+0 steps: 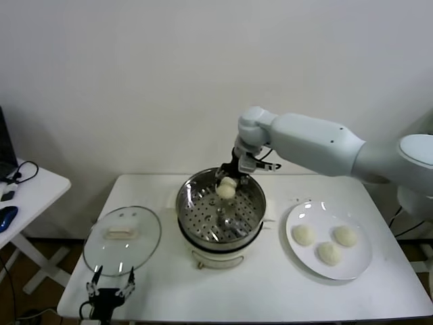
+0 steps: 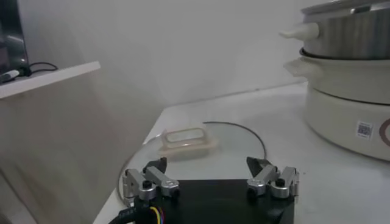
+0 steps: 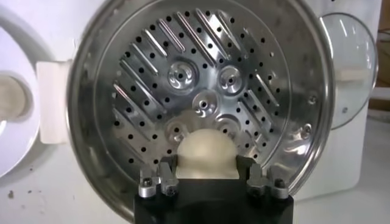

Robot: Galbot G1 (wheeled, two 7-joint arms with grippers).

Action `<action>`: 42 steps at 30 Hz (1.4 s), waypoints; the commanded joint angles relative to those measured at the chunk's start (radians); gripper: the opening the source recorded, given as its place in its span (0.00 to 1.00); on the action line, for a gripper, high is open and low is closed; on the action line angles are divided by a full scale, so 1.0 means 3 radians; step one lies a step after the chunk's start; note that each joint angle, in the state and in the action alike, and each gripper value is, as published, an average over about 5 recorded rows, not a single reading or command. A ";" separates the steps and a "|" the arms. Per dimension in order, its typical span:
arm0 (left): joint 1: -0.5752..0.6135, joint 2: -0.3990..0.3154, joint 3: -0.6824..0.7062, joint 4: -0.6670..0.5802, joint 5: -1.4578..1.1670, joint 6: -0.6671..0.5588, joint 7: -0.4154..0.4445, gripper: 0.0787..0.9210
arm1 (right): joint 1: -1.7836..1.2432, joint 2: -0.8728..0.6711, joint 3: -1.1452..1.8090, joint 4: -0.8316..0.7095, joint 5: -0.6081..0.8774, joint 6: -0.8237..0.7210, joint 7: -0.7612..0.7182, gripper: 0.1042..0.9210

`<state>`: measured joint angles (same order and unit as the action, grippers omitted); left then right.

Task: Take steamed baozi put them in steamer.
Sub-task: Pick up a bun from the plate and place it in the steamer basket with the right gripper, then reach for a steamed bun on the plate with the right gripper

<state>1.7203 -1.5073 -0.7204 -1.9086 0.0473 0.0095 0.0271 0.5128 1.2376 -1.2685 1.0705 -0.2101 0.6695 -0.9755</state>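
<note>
Label (image 2: 364, 129) on steamer (image 2: 350, 91) base: small code square, text unreadable.

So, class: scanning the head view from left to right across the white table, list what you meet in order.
Left gripper → glass lid → steamer, with the right gripper holding a baozi above its tray → white plate carrying three baozi.

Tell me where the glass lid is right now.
In the head view, the glass lid lies flat on the table's left side, beside the steamer, just beyond the open left gripper at the front edge.
</note>
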 commanded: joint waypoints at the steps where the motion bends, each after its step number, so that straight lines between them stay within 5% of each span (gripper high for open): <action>1: -0.0021 0.0005 -0.0006 0.0039 0.0016 -0.0005 0.0000 0.88 | -0.0129 0.0121 0.0059 -0.0228 -0.0163 0.0055 0.0018 0.66; 13: -0.0035 0.0008 -0.0010 0.0040 0.0014 0.0000 0.0002 0.88 | -0.0217 0.0215 0.0102 -0.0393 -0.0203 0.0093 0.0012 0.67; 25: -0.0046 0.0019 -0.0010 0.0036 0.0001 -0.0008 -0.0001 0.88 | -0.0053 0.0026 0.0052 -0.0191 0.0087 0.0114 0.0069 0.88; 32: -0.0030 0.0034 -0.0004 0.0000 -0.0001 0.0001 0.0001 0.88 | 0.0778 -0.0566 -0.0622 0.0279 0.1478 -0.0318 -0.0229 0.88; 37: -0.0018 0.0048 -0.0003 -0.0032 -0.0007 0.0006 0.0001 0.88 | 0.1551 -0.0877 -0.1642 0.0515 0.2768 -0.1152 -0.0321 0.88; 42: -0.0017 0.0062 0.0011 -0.0047 -0.0012 0.0006 0.0003 0.88 | 0.1957 -0.1211 -0.2217 0.0800 0.2846 -0.1864 -0.0087 0.88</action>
<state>1.7146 -1.4910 -0.7200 -1.9181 0.0448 0.0110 0.0270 0.8275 1.0430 -1.5978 1.1752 0.3106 0.4281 -1.0235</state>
